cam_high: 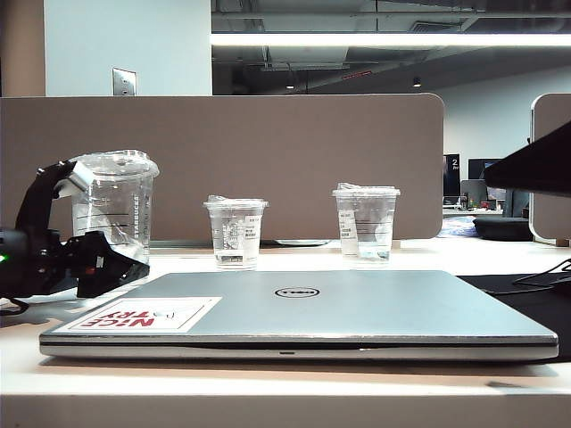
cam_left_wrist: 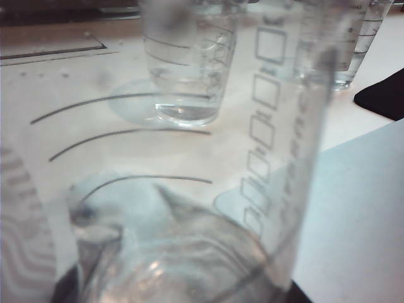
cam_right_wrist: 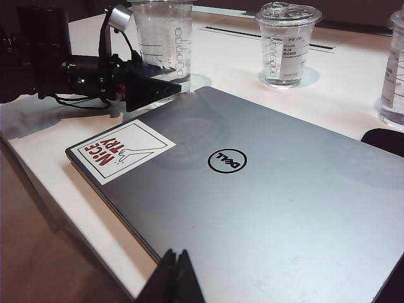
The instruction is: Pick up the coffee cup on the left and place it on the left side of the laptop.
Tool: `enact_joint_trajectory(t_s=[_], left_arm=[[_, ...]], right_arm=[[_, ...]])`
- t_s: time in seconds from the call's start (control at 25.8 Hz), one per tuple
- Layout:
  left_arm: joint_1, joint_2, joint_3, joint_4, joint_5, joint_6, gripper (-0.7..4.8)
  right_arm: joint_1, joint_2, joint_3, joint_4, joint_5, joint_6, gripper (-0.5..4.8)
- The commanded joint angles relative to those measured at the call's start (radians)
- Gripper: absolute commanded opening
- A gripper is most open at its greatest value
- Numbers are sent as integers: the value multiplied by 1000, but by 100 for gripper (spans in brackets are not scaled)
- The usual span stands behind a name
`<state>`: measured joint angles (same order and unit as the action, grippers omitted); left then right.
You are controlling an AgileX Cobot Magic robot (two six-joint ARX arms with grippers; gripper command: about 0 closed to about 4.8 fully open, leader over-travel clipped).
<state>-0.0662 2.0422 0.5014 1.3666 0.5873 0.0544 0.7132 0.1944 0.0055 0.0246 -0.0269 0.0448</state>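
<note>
The tall clear plastic coffee cup with black lines stood on the white table, just left of the closed silver-grey Dell laptop. The left gripper was around this cup with its black fingers on both sides; whether they pressed the cup I could not tell. The right gripper hung over the laptop's near edge, its fingertips pressed together, holding nothing.

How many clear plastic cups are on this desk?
3. The coffee cup stands tallest, left of the laptop, between the left gripper fingers. Beyond the laptop stand a short labelled cup and a mid-height cup.
</note>
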Motion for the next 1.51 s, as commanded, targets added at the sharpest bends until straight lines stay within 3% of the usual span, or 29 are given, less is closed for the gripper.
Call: enact_joint_trajectory(t_s=[0.04, 0.19, 0.43, 1.04, 1.28, 1.51], left_arm=[[5, 1, -14, -13, 4, -6, 344], [32, 0, -80, 80, 0, -5, 353], [81, -18, -133, 89, 0, -6, 377], [65, -21, -84, 80, 18, -47, 381], [14, 2, -27, -9, 19, -28, 381], [13, 16, -18, -13, 8, -12, 392]], right_arm=[[0, 0, -4, 16, 2, 0, -5], [0, 0, -4, 16, 2, 0, -5], [0, 0, -4, 16, 2, 0, -5], [0, -5, -4, 16, 2, 0, -5], [-2, -5, -4, 16, 3, 0, -5], [-2, -5, -4, 16, 2, 0, -5]])
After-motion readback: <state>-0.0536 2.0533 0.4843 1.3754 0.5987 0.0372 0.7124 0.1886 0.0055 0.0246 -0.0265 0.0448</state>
